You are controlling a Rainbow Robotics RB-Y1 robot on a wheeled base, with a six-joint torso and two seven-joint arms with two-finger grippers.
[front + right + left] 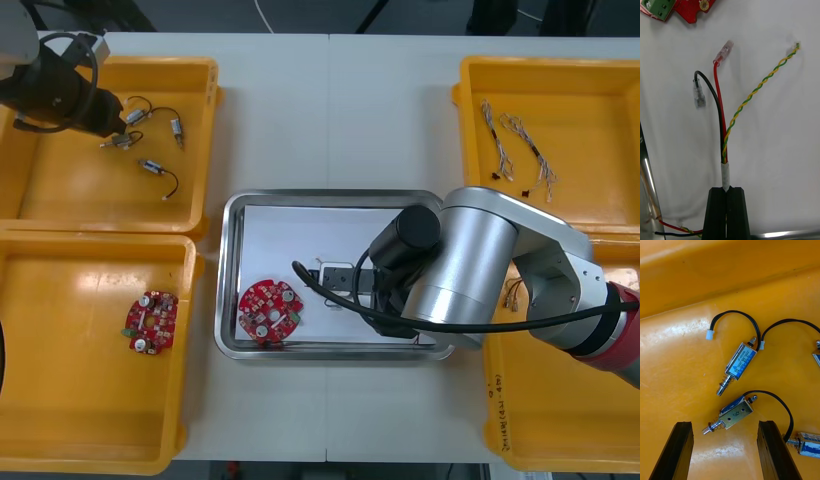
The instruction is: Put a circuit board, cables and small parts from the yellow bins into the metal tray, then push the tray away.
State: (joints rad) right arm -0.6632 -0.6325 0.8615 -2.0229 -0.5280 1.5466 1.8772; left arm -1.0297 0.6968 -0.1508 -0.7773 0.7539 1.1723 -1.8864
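My right gripper [726,190] is shut on the white-taped end of a red and yellow cable [723,123], whose red, black and twisted yellow-green strands lie spread on the white floor of the metal tray [232,215]. A round red circuit board [270,310] lies in the tray just beyond the cable's tips, and its edge [685,9] also shows in the right wrist view. My left gripper [725,424] hangs open over the far-left yellow bin [205,120], with a small metal part [732,414] between its fingers, untouched. A second part [739,363] lies farther on.
A second circuit board [152,322] lies in the near-left yellow bin [100,440]. Thin cables [520,150] rest in the far-right bin [470,90]. More small metal parts [155,168] are scattered in the far-left bin. My right arm [480,270] covers the tray's right part.
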